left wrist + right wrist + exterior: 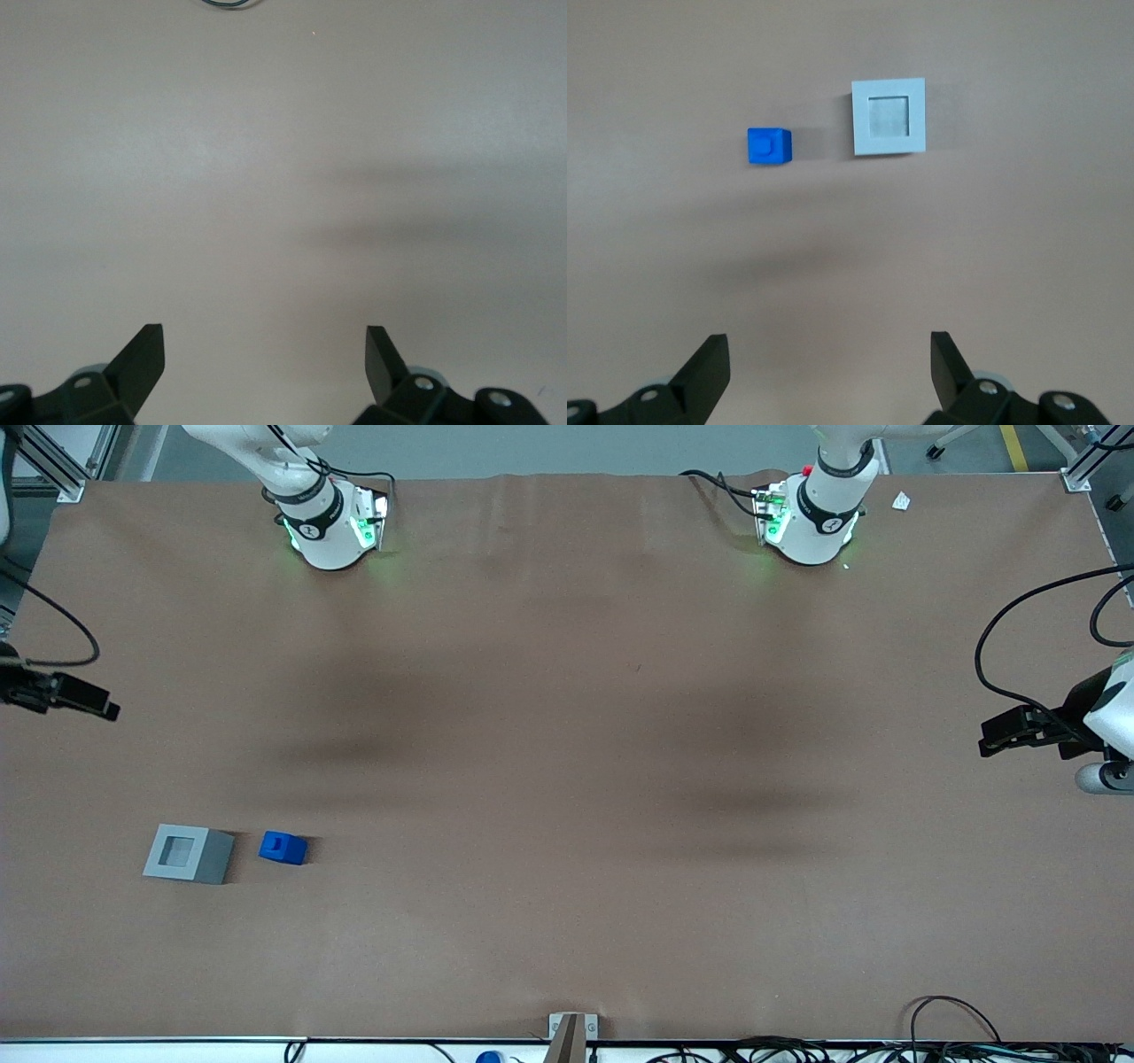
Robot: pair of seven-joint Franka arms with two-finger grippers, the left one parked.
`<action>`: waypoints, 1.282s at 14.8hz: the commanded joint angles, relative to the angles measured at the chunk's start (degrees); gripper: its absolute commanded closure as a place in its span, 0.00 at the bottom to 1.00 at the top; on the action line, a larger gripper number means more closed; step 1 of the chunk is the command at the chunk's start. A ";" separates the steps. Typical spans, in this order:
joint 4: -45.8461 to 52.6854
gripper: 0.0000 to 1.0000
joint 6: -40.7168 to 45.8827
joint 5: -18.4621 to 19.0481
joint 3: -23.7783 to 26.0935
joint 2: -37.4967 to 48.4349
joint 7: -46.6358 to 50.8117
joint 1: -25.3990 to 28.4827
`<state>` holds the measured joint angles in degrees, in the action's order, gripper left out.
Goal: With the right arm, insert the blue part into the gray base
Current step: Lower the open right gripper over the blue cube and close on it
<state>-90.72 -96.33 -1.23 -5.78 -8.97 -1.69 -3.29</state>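
The blue part point(283, 848) lies on the brown table beside the gray base point(188, 854), a small gap apart, toward the working arm's end. The base's square recess faces up and is empty. My right gripper point(104, 708) hangs at that end of the table, farther from the front camera than both parts and well above the surface. In the right wrist view the gripper point(830, 341) is open and holds nothing, and the blue part point(769, 146) and the gray base point(889, 118) lie side by side ahead of its fingers.
Both arm bases point(332, 527) stand along the table edge farthest from the front camera. A small metal bracket point(571, 1032) and loose cables point(952, 1019) sit at the nearest edge. A white scrap point(901, 502) lies by the parked arm's base.
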 commanded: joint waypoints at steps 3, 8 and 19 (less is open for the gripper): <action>0.28 0.00 -8.94 -0.97 0.69 -9.29 -0.16 0.30; 0.45 0.00 -18.96 -1.14 0.86 -17.12 0.02 4.78; 0.98 0.00 -29.09 -6.50 0.86 -29.35 3.79 6.54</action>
<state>-90.76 -125.42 -6.28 -4.95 -37.54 0.09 3.17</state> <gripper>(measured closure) 0.000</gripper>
